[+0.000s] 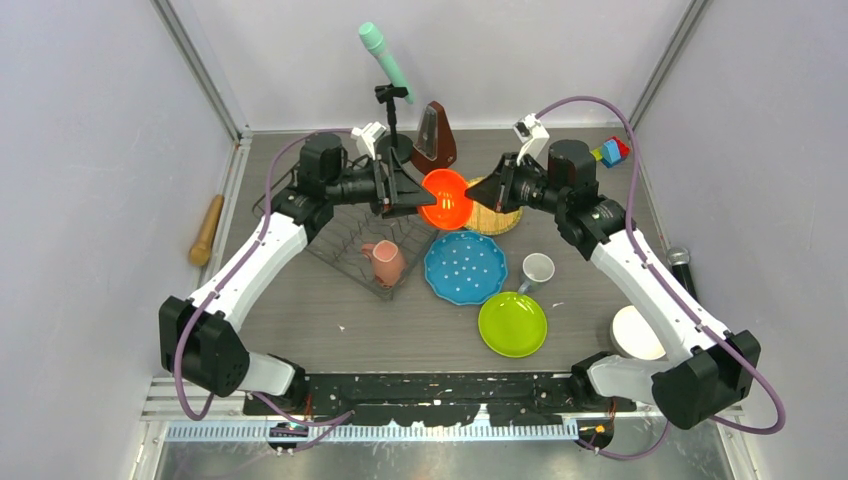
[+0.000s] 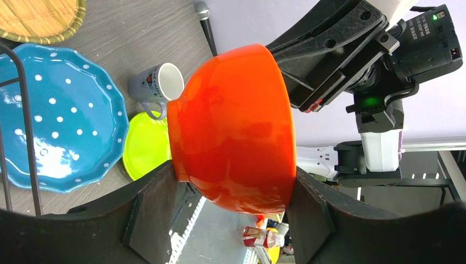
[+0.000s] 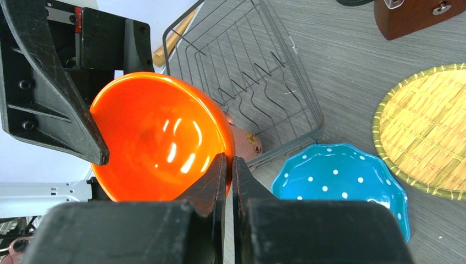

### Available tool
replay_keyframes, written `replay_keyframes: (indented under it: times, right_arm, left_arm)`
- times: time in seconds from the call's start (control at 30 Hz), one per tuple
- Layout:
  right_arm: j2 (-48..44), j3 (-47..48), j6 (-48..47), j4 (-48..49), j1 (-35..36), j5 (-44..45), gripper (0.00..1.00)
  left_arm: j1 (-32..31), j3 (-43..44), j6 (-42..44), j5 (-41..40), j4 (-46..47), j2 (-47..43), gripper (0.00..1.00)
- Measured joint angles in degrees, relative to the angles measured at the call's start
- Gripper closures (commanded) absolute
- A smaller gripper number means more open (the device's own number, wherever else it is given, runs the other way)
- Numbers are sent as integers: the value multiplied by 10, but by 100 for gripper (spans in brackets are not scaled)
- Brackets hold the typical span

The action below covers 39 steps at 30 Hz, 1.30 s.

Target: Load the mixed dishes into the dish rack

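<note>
While the right gripper (image 3: 231, 165) is clamped on the rim of the orange bowl (image 1: 446, 198), held in mid-air just right of the dish rack (image 1: 343, 248), the left gripper (image 2: 235, 177) straddles its body, whether pressing I cannot tell, so it should squeeze both walls squarely before the right one releases.

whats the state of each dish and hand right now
orange bowl: airborne, tipped sideways
right hand: shut on orange bowl's rim
left hand: straddling orange bowl, grip unclear
pinkish-tan mug: in dish rack
blue plate: flat on table
lime-green plate: flat on table
woven plate: flat on table
grey mug: upright on table
white bowl: on table
</note>
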Motion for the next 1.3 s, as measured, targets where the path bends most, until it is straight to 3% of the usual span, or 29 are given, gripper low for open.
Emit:
replay_keyframes:
  times: [0.03, 0.07, 0.17, 0.2, 0.27, 0.33, 0.47, 0.53, 0.83, 1.07, 1.3]
  right_arm:
    - [0, 0, 0, 1, 0, 0, 93]
    - [0, 0, 0, 2, 0, 0, 75]
    - [2, 0, 3, 5, 0, 1, 56]
    - [3, 0, 6, 8, 0, 2, 44]
    - [4, 1, 10, 9, -1, 7, 32]
    - [6, 1, 11, 9, -1, 18, 27]
    - [6, 2, 7, 3, -3, 55, 27]
    - [6, 2, 4, -2, -5, 73, 27]
    - [-2, 2, -6, -17, -8, 112, 26]
    - [-17, 2, -5, -26, -9, 116, 27]
    - [-42, 1, -5, -32, -9, 116, 27]
  left_arm:
    - [1, -1, -2, 1, 2, 0, 96]
    - [2, -2, -2, 2, 4, 0, 100]
    - [9, -2, -2, 4, 5, 0, 100]
    - [12, -2, -1, 4, 4, 0, 100]
    - [19, -2, 12, 0, -7, 0, 100]
    - [28, 7, 44, -23, -51, 0, 100]
    - [33, 68, 138, -152, -186, 0, 100]
    - [33, 116, 189, -272, -250, 0, 100]
    - [34, 196, 384, -647, -345, 33, 100]
    - [34, 226, 551, -850, -348, 150, 100]
    - [31, 240, 643, -938, -325, 259, 100]
